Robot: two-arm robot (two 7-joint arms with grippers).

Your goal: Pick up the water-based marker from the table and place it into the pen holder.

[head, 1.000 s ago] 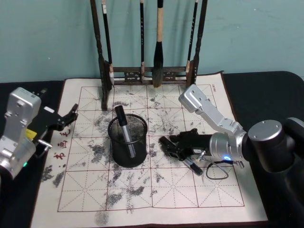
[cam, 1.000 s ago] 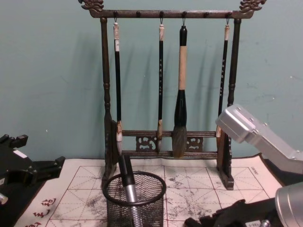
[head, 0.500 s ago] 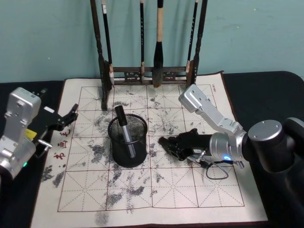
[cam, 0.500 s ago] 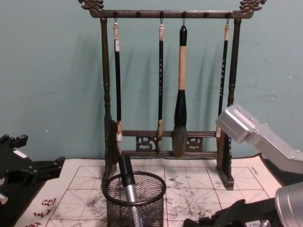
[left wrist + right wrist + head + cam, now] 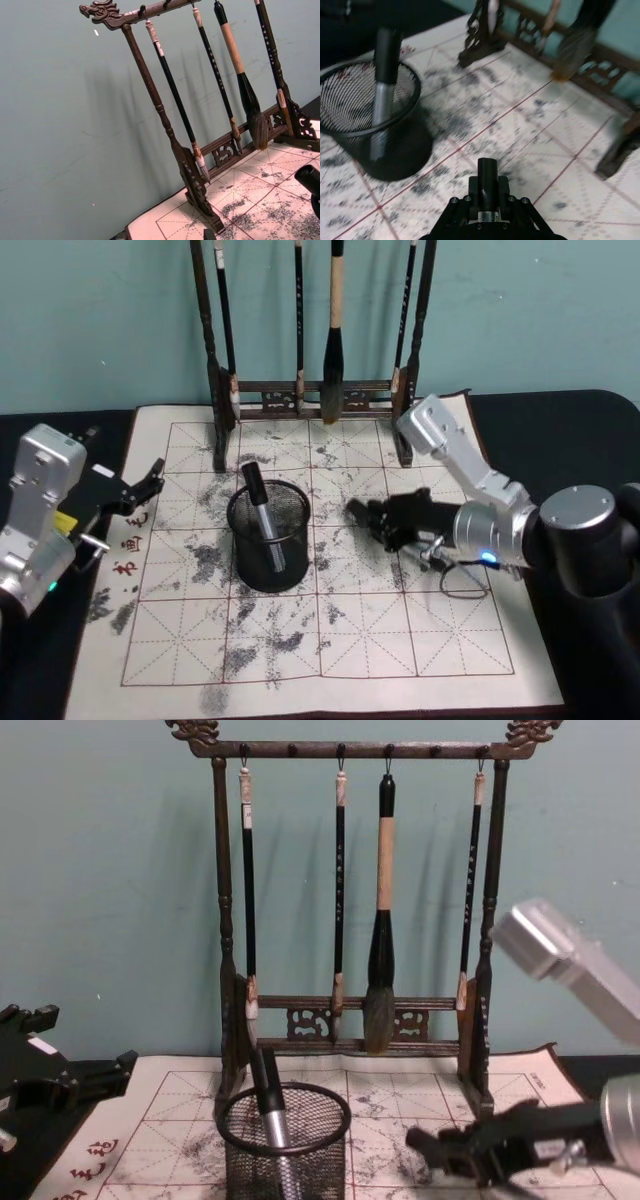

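- My right gripper sits right of centre in the head view. Its black fingers are clamped on the slim, black-capped water-based marker.
- In the right wrist view the marker's cap pokes straight out from between the fingers, over the stained paper.
- From the chest camera the gripper is at the lower right. A strip of paper shows below it, and it is level with the upper half of the cup.
- The small round black wire-mesh pen holder stands upright near the gripper, on its left in the head view and apart from it.
- A second marker, black cap over a silver barrel, leans inside the cup with its cap above the rim.
- Both the cup and the gripper are over the cream, red-gridded, ink-blotched calligraphy mat, which lies on the flat black table.
- The tall dark wooden rack stands at the mat's far edge in the upper centre. Long calligraphy brushes hang from it.
- My left gripper is parked at the left edge of the mat, well away from the cup.
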